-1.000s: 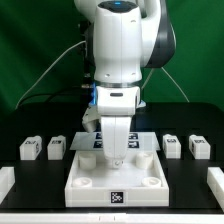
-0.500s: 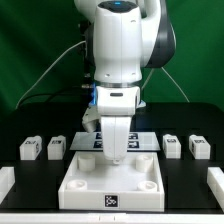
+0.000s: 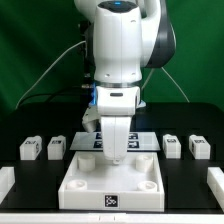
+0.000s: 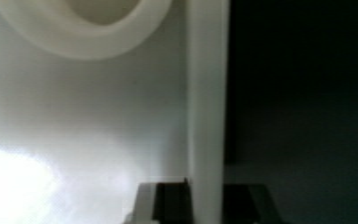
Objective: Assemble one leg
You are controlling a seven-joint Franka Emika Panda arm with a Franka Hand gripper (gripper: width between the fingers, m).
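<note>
Arm's gripper (image 3: 117,158) clamped on panel (image 3: 88,180) rear rim; legs (image 3: 57,146) at 9 & 3 o'clock, w/ none held.

No readable text (just coded tags (image 3: 113,201), as on the panel (image 3: 78,181)).

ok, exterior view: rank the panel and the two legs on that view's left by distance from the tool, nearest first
1. The panel: under the tool, its rear wall between the fingers.
2. The inner leg: exterior view's left, beside the panel.
3. The outer leg: farther left again.
</note>
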